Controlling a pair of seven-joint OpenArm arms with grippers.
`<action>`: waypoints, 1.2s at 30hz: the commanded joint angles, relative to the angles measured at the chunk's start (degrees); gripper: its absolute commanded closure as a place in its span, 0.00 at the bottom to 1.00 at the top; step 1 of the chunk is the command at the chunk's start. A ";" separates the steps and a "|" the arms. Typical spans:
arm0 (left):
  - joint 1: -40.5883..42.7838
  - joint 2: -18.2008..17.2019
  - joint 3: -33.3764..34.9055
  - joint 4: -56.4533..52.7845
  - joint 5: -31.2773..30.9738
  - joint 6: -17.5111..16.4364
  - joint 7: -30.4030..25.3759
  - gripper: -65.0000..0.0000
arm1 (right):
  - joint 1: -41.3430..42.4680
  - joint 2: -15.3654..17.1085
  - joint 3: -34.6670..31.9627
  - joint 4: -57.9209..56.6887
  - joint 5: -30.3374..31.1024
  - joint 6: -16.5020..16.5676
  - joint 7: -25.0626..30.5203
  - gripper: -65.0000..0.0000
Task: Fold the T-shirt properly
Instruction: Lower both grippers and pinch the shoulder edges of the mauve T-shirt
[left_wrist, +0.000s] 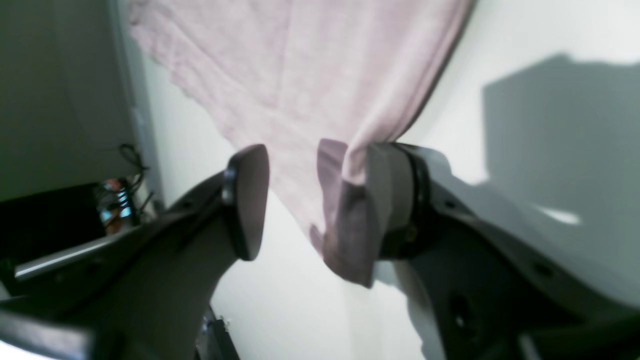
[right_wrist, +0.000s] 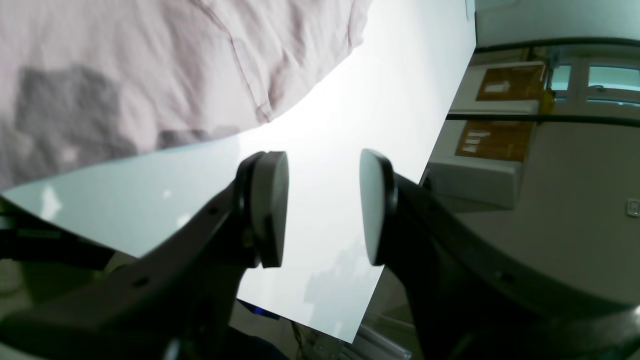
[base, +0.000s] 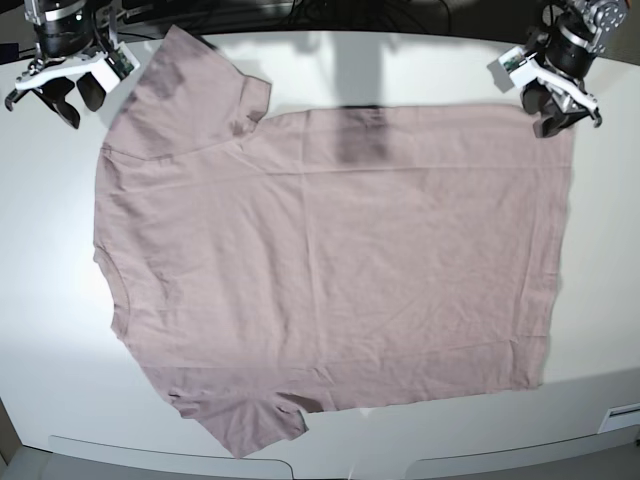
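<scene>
The T-shirt (base: 330, 260) lies spread flat across the white surface (base: 40, 300), neck toward the base view's left edge and hem toward its right, one sleeve reaching the top left and the other the lower edge. The cloth is mostly smooth, with shallow creases over the body.

At the hem's top-right corner sits the left gripper (left_wrist: 315, 200). In its wrist view a bunched fold of the pink cloth rests against one pad (left_wrist: 390, 195), while the other pad (left_wrist: 250, 200) stands clear of it with a gap between, so the jaws are apart and the corner is not pinched (it only drapes against one side).

The right gripper (right_wrist: 324, 207) hovers off the top-left sleeve, just beyond the cloth's edge, over the bare surface. Its jaws are apart with nothing between them; its wrist view shows the sleeve seam above and the surface's far edge beyond.
</scene>
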 joint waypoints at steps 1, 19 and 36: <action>0.35 -0.52 0.17 -1.16 -0.35 -2.32 3.06 0.57 | -0.37 0.59 0.39 1.36 -0.85 -1.16 0.44 0.63; -0.26 -0.52 0.15 -1.84 -0.44 -2.27 7.34 1.00 | -0.42 0.59 0.39 1.51 0.92 4.26 -0.04 0.63; -0.28 0.42 0.17 -1.66 -0.39 0.22 5.66 1.00 | -0.37 -3.69 0.35 1.51 6.12 24.61 -0.59 0.63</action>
